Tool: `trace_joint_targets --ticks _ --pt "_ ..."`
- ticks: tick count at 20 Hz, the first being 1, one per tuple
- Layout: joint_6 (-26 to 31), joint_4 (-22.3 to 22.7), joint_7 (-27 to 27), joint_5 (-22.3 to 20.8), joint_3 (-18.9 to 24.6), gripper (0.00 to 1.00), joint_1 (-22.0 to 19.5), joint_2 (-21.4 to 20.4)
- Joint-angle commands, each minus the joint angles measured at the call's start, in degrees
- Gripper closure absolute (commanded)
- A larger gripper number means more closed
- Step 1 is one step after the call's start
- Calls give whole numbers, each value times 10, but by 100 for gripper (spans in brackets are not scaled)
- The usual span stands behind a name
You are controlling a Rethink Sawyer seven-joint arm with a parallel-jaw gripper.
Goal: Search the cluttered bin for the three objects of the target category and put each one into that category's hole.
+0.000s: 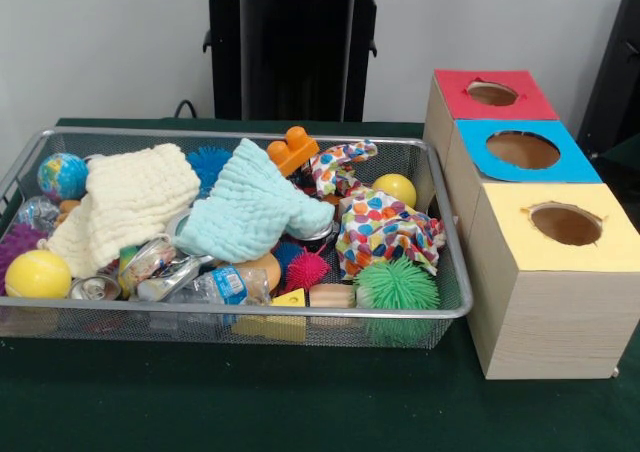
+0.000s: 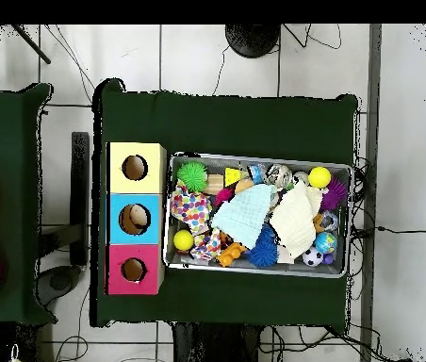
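While the wire bin (image 1: 440,307) lay full of clutter on the green table (image 1: 300,402), the gripper was out of the front view, its jaws ordered fully closed. Cream cloth (image 1: 130,202) and pale blue cloth (image 1: 250,212) covered the middle, the green spiky ball (image 1: 397,287) at one corner. Beside the bin stood three boxes with holes: yellow box (image 1: 560,272), blue box (image 1: 523,152), red box (image 1: 492,94).

I see a cream cloth (image 1: 128,204), a pale blue cloth (image 1: 250,208) and a polka-dot cloth (image 1: 380,230) in the silver wire bin (image 1: 240,313); boxes topped red (image 1: 494,95), blue (image 1: 524,152), yellow (image 1: 560,226); the table (image 1: 240,402) looks dark green.
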Motion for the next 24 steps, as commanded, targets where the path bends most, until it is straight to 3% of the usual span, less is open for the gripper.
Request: trace_joint_targets --ticks 1,5,15,24 --pt "-29 -47 -55 -71 47 100 -23 101" --pt "-57 -27 -29 -105 38 100 -21 147" --pt "-135 17 -68 -116 56 100 -40 243" --pt "-170 -6 -42 -198 32 100 -30 329"
